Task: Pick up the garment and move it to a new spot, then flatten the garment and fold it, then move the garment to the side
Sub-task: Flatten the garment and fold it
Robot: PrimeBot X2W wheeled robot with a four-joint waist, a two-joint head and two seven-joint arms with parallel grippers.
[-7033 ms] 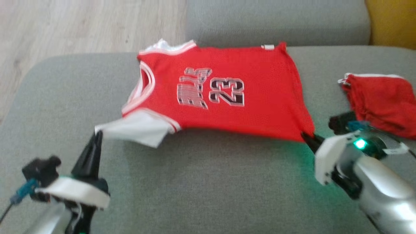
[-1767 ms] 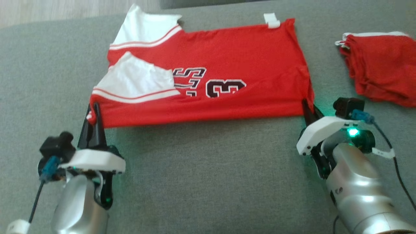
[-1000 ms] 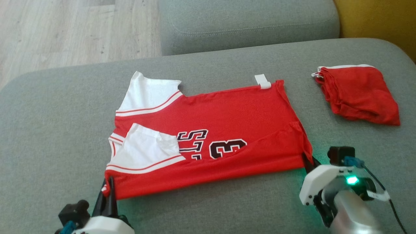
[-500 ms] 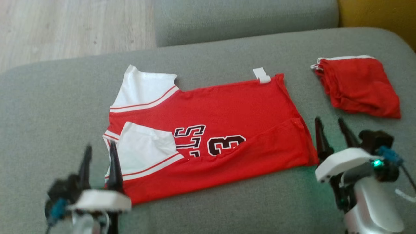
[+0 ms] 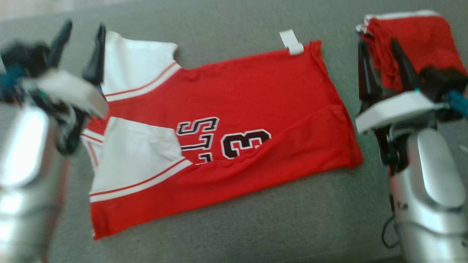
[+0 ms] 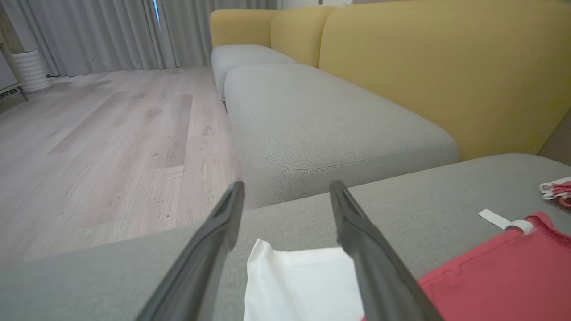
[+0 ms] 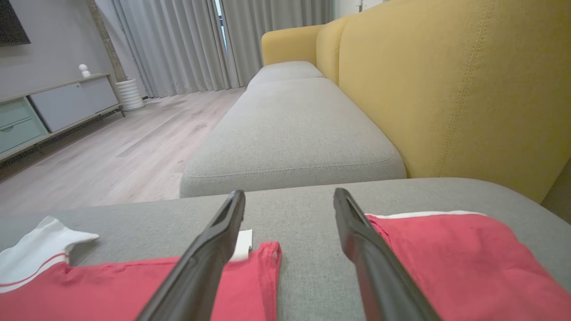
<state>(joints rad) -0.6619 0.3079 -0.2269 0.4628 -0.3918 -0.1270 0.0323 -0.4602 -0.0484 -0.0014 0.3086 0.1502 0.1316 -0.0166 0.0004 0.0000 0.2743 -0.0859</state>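
Note:
The garment (image 5: 237, 95), a red jersey with white sleeves and dark lettering, lies on the grey cushion (image 5: 219, 226) with its near edge folded over the front. My left gripper (image 5: 82, 31) stands open at the jersey's far left, above the white sleeve (image 6: 294, 285), holding nothing. Beyond the jersey's right edge, my right gripper (image 5: 378, 45) is open and empty, between the jersey's red hem (image 7: 250, 276) and another red cloth.
A folded red cloth (image 5: 413, 33) lies at the far right of the cushion, just past my right fingers. A white tag (image 5: 291, 42) sticks out at the jersey's far edge. Behind are a second grey cushion (image 6: 321, 116), a yellow sofa back (image 7: 446, 80) and wooden floor (image 6: 111, 133).
Both grippers have let go of the jersey's folded near edge, opened wide and moved toward its far side. The head camera has tilted down and closer.

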